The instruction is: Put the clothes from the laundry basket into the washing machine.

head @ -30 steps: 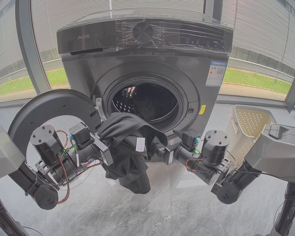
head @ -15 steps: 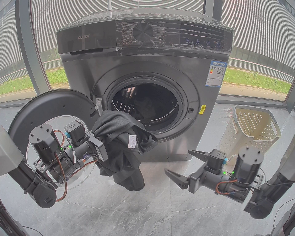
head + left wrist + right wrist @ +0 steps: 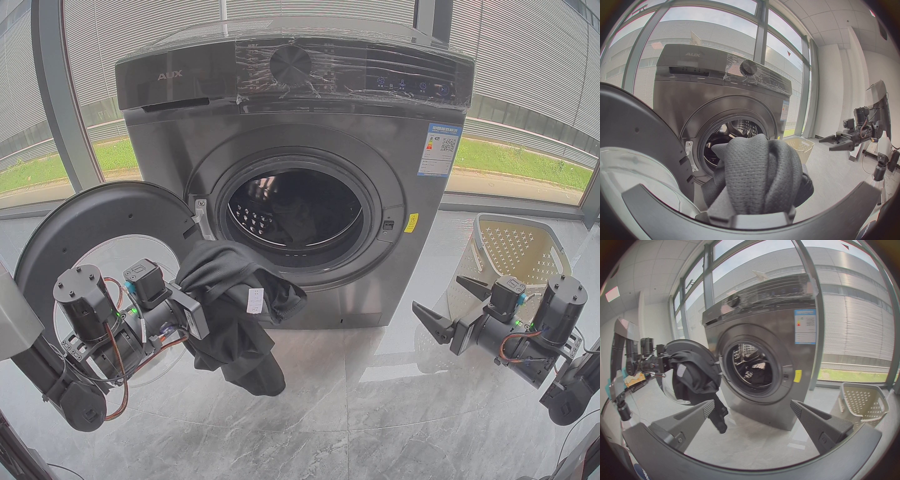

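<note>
The left hand (image 3: 209,304) is clamped on a dark grey garment (image 3: 231,306). The cloth is a fine mesh knit, bunched into a rounded lump over the fingers. The rest hangs in soft folds above the floor (image 3: 350,425), with a small white tag (image 3: 254,300) on its front. The bundle hangs just in front of the washing machine (image 3: 312,131), below and to the left of the round drum opening (image 3: 294,209). It is outside the drum.

Beside it the circular door (image 3: 94,219) stands swung wide to the left, a dark rim around a clear bowl. Dark cloth lies inside the perforated metal drum. The machine's body is smooth grey metal, and its control panel is wrapped in crinkled film.

The right hand (image 3: 439,295) holds nothing, its two dark wedge-shaped fingers spread apart. It is well right of the machine, in front of the cream plastic laundry basket (image 3: 519,250). The basket has perforated walls and stands on the polished grey marble-patterned floor.
</note>
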You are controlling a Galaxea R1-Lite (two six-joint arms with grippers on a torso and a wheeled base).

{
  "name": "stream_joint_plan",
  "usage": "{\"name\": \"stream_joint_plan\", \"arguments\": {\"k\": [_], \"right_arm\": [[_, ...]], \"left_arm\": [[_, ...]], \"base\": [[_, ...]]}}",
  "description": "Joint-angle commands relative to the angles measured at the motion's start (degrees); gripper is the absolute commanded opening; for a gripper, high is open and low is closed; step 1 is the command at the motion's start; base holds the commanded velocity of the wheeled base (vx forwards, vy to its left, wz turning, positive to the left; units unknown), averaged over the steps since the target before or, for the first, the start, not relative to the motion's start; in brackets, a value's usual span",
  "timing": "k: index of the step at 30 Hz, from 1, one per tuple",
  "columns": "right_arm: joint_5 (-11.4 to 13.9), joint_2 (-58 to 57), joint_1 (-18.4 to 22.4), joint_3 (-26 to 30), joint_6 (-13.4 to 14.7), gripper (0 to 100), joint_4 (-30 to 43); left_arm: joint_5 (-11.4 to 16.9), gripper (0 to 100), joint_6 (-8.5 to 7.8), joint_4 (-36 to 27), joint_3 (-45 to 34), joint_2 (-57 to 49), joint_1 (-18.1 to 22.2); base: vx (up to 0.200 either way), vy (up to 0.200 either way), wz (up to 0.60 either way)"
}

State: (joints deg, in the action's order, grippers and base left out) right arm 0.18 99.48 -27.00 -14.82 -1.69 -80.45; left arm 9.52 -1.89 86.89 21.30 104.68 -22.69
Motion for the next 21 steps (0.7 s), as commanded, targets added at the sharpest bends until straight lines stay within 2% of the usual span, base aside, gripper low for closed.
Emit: {"name": "stream_joint_plan", "arguments": {"k": [1,10,14,20,21], "right_arm": [[0.2,0.5,2.2,0.6,-0.2,100,-0.3],[0.2,0.6,2.2,0.8,0.3,100,-0.3],[0.2,2.1,2.9,0.7,0.5,100,-0.4],[0.2,2.6,2.3,0.7,0.5,100,-0.4],[0.2,2.6,2.3,0.7,0.5,100,-0.4]], "left_arm": [[-0.2,0,-0.13,0.0,-1.9,-1.3,1.3],[-0.1,0,-1.27,0.0,-4.1,-0.7,1.6],[0.1,0,-1.27,-0.1,-4.1,-0.3,1.7],[0.1,0,-1.45,0.0,-4.5,-0.2,0.7],[0.1,0,-1.45,0.0,-4.5,-0.2,0.6]], "base": [[0.0,0.0,0.0],[0.0,0.0,0.0],[0.0,0.0,0.0],[0.2,0.0,0.0],[0.0,0.0,0.0]]}}
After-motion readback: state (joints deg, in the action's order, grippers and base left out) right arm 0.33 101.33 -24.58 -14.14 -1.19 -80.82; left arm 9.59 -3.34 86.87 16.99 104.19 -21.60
